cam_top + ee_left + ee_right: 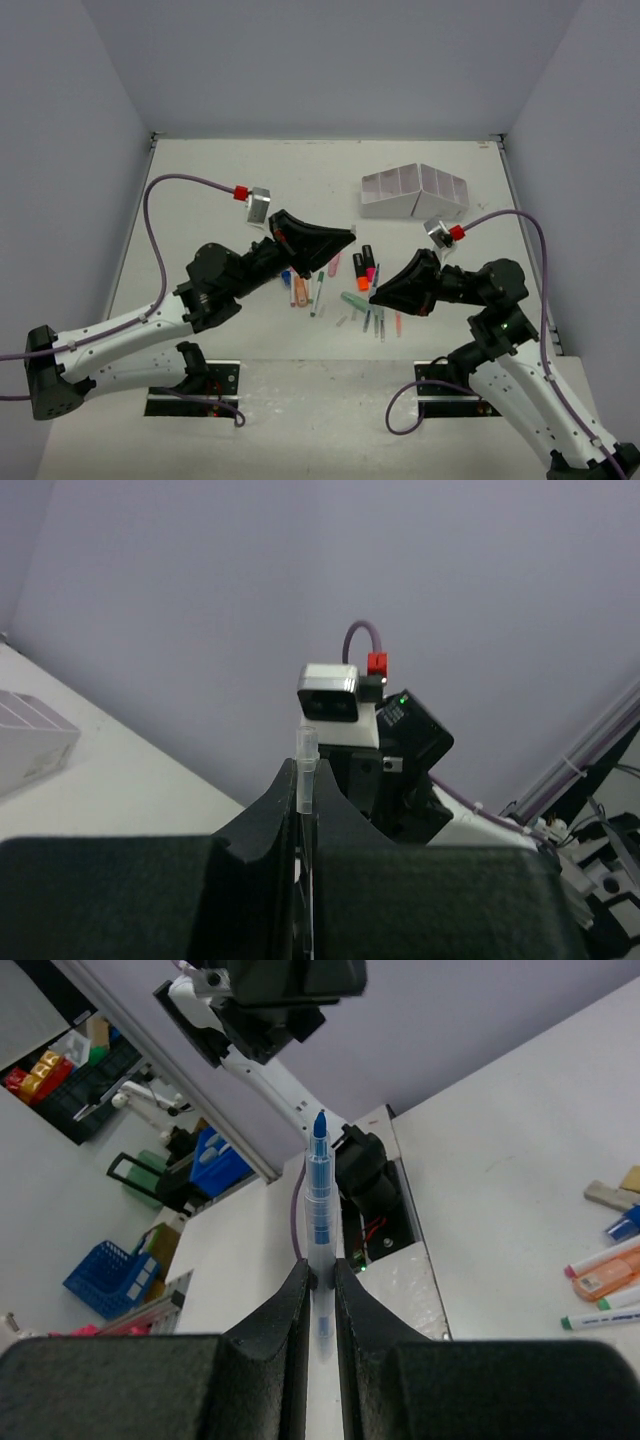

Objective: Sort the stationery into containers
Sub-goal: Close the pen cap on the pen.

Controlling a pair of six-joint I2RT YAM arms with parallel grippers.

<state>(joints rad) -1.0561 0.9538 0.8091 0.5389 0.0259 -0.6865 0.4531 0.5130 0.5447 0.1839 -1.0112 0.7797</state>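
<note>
The stationery pile (340,285) lies mid-table: orange and pink highlighters (362,272), green-capped pens (318,295) and a pale green highlighter (353,300). The white organizer (415,190) stands at the far right. My left gripper (345,237) hangs over the pile's far left; in the left wrist view it (307,780) is shut on a small clear pen (306,750) cap that sticks up between the fingers. My right gripper (372,297) is at the pile's right; in the right wrist view it (320,1270) is shut on a clear-barrelled blue pen (319,1175).
The right wrist view shows an orange highlighter (600,1280), a green-tipped pen (600,1315) and small tan and grey blocks (610,1196) at its right edge. A corner of the organizer (30,740) shows in the left wrist view. Grey walls close in the table.
</note>
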